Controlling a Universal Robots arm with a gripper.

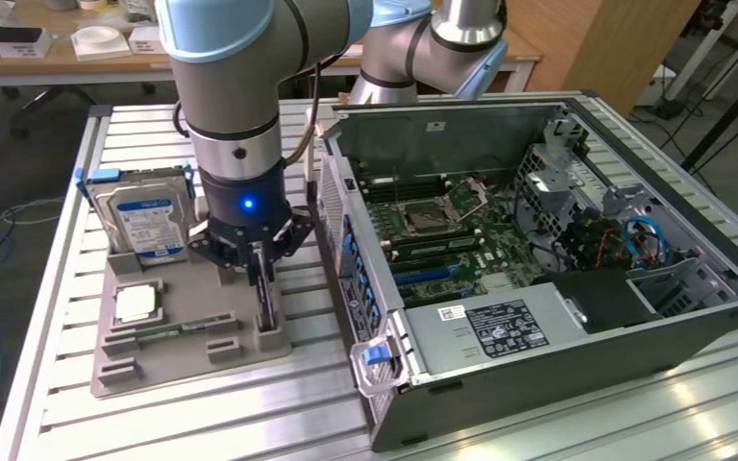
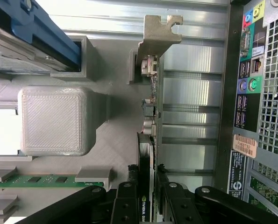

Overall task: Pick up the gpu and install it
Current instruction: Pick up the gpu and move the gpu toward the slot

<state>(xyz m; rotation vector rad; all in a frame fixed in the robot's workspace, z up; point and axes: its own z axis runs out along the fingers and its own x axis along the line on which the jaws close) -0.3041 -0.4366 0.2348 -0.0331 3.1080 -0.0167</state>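
The gpu [image 1: 268, 305] stands on edge in a slot of the grey holder [image 1: 189, 360], at the side nearest the computer case. In the wrist view the gpu [image 2: 147, 154] is seen edge-on, its silver end bracket [image 2: 156, 35] at the far end and its green board running back between my fingers [image 2: 125, 203]. My gripper [image 1: 258, 269] is lowered straight over the card. In the wrist view my gripper [image 2: 147, 189] has one finger against each face of the card, shut on it. The card's lower edge still sits in the holder.
The holder also carries a blue-labelled hard drive [image 1: 145, 219], a square silver CPU [image 1: 135, 304] and a green memory stick [image 1: 170, 329]. The open computer case [image 1: 561, 331] lies close on the exterior view's right, motherboard [image 1: 453, 230] exposed. Its rear port panel [image 2: 251, 93] is close beside the card.
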